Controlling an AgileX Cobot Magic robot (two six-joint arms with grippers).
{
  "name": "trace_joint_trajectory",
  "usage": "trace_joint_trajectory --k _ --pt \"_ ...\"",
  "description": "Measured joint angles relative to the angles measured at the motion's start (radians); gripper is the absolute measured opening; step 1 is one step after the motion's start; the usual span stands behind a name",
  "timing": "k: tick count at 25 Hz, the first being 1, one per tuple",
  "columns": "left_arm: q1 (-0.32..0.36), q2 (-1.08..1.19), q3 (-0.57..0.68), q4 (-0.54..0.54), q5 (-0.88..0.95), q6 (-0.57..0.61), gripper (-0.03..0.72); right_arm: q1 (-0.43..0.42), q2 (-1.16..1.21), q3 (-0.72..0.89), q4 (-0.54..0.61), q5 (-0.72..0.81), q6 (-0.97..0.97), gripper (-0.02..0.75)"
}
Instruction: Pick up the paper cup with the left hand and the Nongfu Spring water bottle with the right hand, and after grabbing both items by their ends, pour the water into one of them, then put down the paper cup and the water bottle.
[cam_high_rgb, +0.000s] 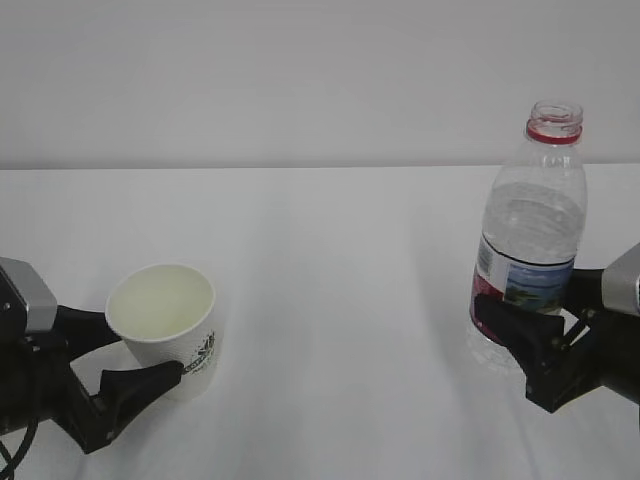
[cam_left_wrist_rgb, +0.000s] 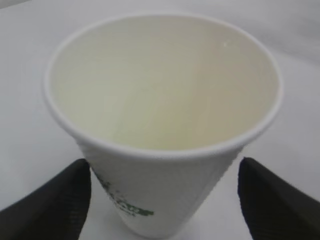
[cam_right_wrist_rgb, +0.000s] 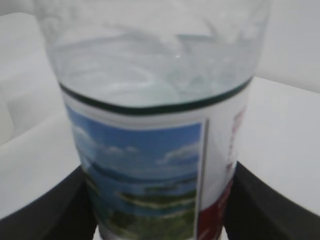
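The white paper cup (cam_high_rgb: 165, 325) with a green logo stands upright on the table at the left, and its cream inside (cam_left_wrist_rgb: 160, 100) looks empty. My left gripper (cam_high_rgb: 145, 350) is open around the cup's lower part, with a gap between the cup wall and the right finger (cam_left_wrist_rgb: 275, 200). At the right stands the capless Nongfu Spring water bottle (cam_high_rgb: 530, 250) with its red neck ring. Water (cam_high_rgb: 535, 220) fills it to above the label (cam_right_wrist_rgb: 145, 170). My right gripper (cam_high_rgb: 530, 310) is shut on the bottle at label height, both fingers against its sides (cam_right_wrist_rgb: 160, 200).
The white table (cam_high_rgb: 340, 300) runs back to a pale wall. Nothing else stands between the cup and the bottle. Both arms reach in low from the front corners.
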Motion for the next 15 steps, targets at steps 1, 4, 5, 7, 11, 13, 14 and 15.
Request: trace_joint_trajectory --k 1,4,5,7,11,13,14,15 --pt "-0.005 0.000 -0.007 -0.004 0.000 0.000 0.692 0.000 0.000 0.000 -0.002 0.000 0.000 0.504" --pt "-0.009 0.003 -0.018 -0.013 0.000 -0.002 0.692 0.000 0.000 0.000 -0.002 0.000 0.000 0.504" --pt "-0.009 0.008 -0.020 -0.015 0.000 -0.002 0.692 0.000 0.000 0.000 -0.002 0.000 0.000 0.504" --pt "-0.009 0.030 -0.020 -0.018 -0.002 -0.002 0.692 0.000 0.000 0.000 -0.002 0.000 0.000 0.504" --pt "-0.009 0.105 -0.034 -0.016 -0.002 -0.002 0.692 0.000 0.000 0.000 -0.002 0.000 0.000 0.504" --pt "-0.009 0.122 -0.049 -0.011 -0.002 -0.007 0.692 0.000 0.000 0.000 -0.002 0.000 0.000 0.504" --pt "-0.009 0.126 -0.056 -0.009 -0.002 -0.014 0.692 0.000 0.000 0.000 -0.002 0.000 0.000 0.504" --pt "-0.009 0.126 -0.060 -0.007 -0.002 -0.016 0.692 0.000 0.000 0.000 -0.002 0.000 0.000 0.504"
